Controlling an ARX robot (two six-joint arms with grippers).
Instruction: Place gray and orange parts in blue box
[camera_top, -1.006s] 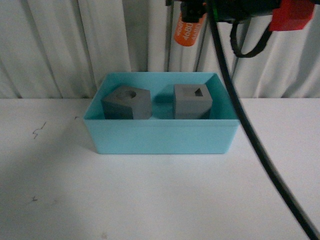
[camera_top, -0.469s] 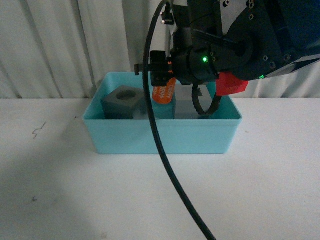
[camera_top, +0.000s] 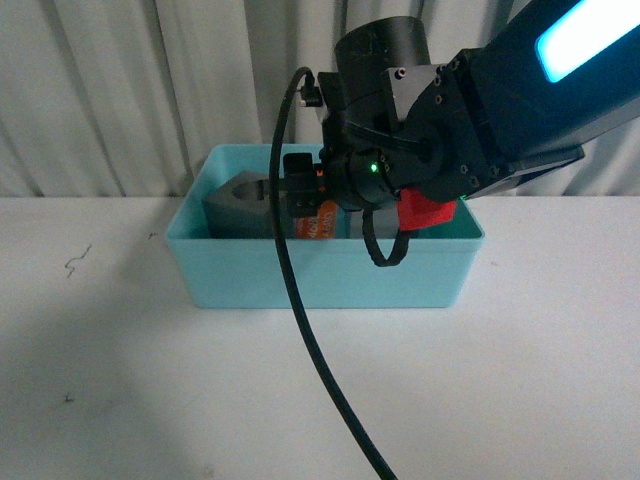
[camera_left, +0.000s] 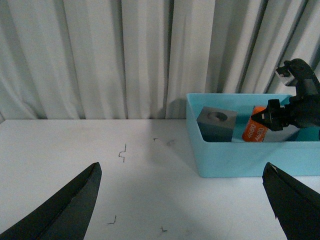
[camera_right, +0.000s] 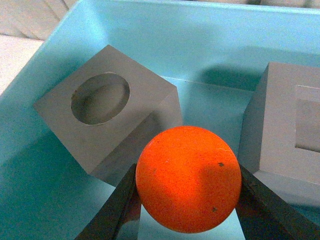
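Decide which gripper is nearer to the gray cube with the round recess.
Right. The right gripper, holding the orange cylinder, is inside the blue box beside that cube; the left gripper hangs over the table, well away.

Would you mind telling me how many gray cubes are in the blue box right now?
2: the round-recess cube and the rectangular-recess cube sit apart inside the blue box, with the held orange cylinder above the gap between them.

- A white table (camera_top: 120, 400) carries everything; its surface is matte and faintly scuffed.
- The blue box (camera_top: 320, 275) sits directly on it, toward the far edge, close to the pale curtain (camera_top: 120, 90) behind.
- A few small dark marks (camera_left: 122, 152) dot the tabletop to the left of the box.
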